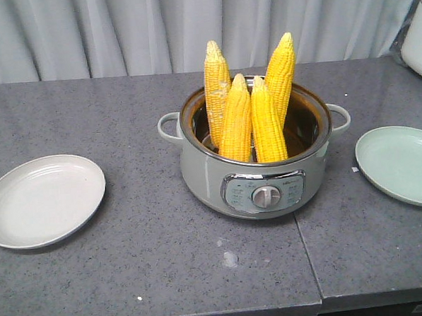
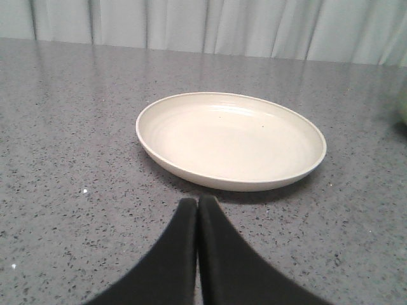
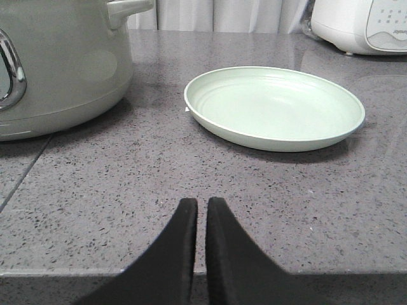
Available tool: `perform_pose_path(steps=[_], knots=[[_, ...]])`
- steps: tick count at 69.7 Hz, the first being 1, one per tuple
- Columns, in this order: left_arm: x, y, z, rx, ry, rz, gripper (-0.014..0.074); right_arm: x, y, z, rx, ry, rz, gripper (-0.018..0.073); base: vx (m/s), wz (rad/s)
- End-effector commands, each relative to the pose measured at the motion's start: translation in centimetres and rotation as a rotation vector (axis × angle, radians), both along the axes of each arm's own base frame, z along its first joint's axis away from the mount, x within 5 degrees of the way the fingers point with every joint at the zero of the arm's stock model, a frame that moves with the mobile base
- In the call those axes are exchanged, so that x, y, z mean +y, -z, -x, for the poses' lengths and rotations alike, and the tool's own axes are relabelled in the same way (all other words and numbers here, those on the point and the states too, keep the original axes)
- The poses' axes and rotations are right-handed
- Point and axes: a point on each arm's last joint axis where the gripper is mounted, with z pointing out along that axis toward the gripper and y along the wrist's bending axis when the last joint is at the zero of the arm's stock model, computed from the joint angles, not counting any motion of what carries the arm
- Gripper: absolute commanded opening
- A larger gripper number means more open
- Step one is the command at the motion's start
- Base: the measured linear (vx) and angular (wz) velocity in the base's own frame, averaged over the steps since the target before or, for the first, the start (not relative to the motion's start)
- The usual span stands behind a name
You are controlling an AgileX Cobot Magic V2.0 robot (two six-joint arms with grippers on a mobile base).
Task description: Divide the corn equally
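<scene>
Yellow corn [image 1: 236,121], four cobs, stands upright in the pot [image 1: 205,179] between white plate [image 1: 45,201] and green plate [image 1: 402,163]. Left fingers [image 2: 181,254] and right fingers [image 3: 181,254] are together; best to open wide, grip mid-cob, two per plate.

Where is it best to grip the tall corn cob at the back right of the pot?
Likely its upper part, from above: this bright yellow corn cob stands nearly upright in the grey-green electric pot, tip up, its top clear of the other cobs.
</scene>
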Motion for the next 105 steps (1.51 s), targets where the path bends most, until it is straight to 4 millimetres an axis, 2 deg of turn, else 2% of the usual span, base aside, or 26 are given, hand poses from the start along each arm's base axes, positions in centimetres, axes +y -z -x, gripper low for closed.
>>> perform_pose_path(steps=[1,32,41,47,61,70,78,88,89,105], knots=[[0.0,-0.8,0.0,-0.093,0.006,0.006,-0.0009,0.0,-0.5,-0.1,-0.07,0.002,0.021,-0.0011,0.0,0.0],[0.0,-0.8,0.0,-0.093,0.006,0.006,-0.0009,0.0,-0.5,-0.1,-0.075,0.002,0.016,-0.0011,0.0,0.0],[0.0,-1.0,0.0,-0.111,0.006,-0.022,-0.0009,0.0,-1.4,-0.2,-0.178,-0.002,0.002,-0.0011,0.0,0.0],[0.0,-1.6,0.0,-0.184,0.006,-0.037,-0.0009,0.1,-2.3,-0.1,-0.26,-0.006,-0.012,-0.0011,0.0,0.0],[0.0,-3.9,0.2,-0.404,0.005,-0.038,-0.0009,0.1,-4.2,0.2,-0.325,-0.007,0.002,-0.0011,0.0,0.0],[0.0,-5.5,0.4,-0.433,0.004,-0.032,-0.0009,0.1,-5.9,-0.1,-0.332,-0.008,0.01,-0.0011,0.0,0.0],[0.0,-7.5,-0.2,-0.414,0.004,-0.041,-0.0009,0.1,-7.5,-1.1,-0.289,-0.009,0.026,-0.0011,0.0,0.0],[0.0,-10.3,-2.0,-0.317,0.006,-0.04,-0.0009,0.1,-10.2,-3.2,-0.23,-0.01,0.027,-0.0011,0.0,0.0],[0.0,-12.1,-3.2,-0.251,0.007,-0.047,-0.0009,0.0,-11.7,-4.8,-0.17,-0.008,0.023,-0.0011,0.0,0.0],[0.1,-15.4,-6.4,-0.112,0.012,-0.094,-0.0009,-0.1,-15.0,-8.9,0.02,0.001,0.02,-0.0011,0.0,0.0]])
